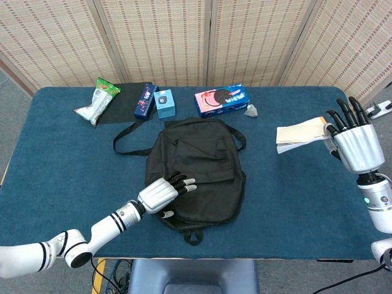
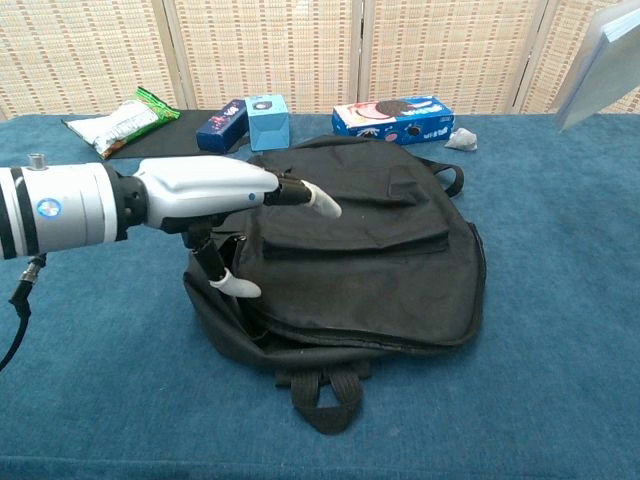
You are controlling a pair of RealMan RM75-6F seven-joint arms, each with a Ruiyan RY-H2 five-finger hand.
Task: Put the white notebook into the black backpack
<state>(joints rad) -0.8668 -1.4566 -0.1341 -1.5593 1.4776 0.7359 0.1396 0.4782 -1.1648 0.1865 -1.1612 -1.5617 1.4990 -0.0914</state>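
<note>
- White notebook (image 1: 299, 134) is in my right hand (image 1: 354, 142), fingers clamped on its right end, held up off the table (image 1: 61, 159) near the right edge.
- It sags open at the free end, so I judge it thin, light and floppy. I'd grip the spine side.
- Black backpack (image 1: 199, 174) lies flat mid-table, zipper gaping on its left side.
- Left hand (image 1: 164, 191) holds nothing, fingers apart over the backpack's front-left corner, thumb at the opening.
- Fabric looks soft and will likely collapse; I'd lift the flap before sliding the notebook in.
</note>
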